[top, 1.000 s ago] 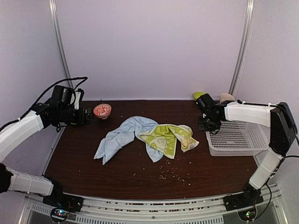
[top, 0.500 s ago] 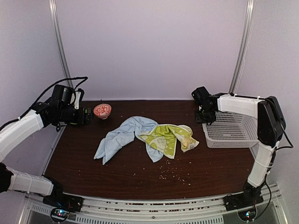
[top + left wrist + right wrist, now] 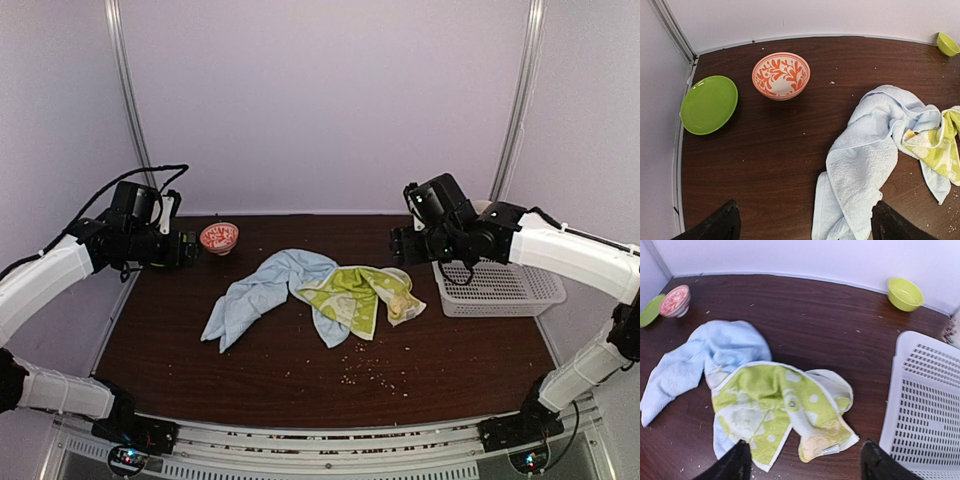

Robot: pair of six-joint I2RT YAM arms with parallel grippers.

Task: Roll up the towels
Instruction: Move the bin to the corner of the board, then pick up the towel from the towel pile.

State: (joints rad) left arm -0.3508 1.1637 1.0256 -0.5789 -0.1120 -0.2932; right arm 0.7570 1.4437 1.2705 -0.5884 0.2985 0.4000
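Dark wooden desk point(image 3: 300, 370), crumbs scattered. Blue towel point(image 3: 262, 290) and green towel point(image 3: 360, 293) lie crumpled mid-desk, the green overlapping the blue's right end. Left fingers point(image 3: 722, 226) are spread wide, empty, well left of both towels. Right fingers point(image 3: 735, 465) are open, empty, apparently above the green towel without contact. A second ago they were narrower, beside the basket point(image 3: 500, 290).

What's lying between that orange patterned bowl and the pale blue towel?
Only bare tabletop and one tiny crumb. The left wrist view shows the bowl and the pale blue towel apart, with dark wood between them.
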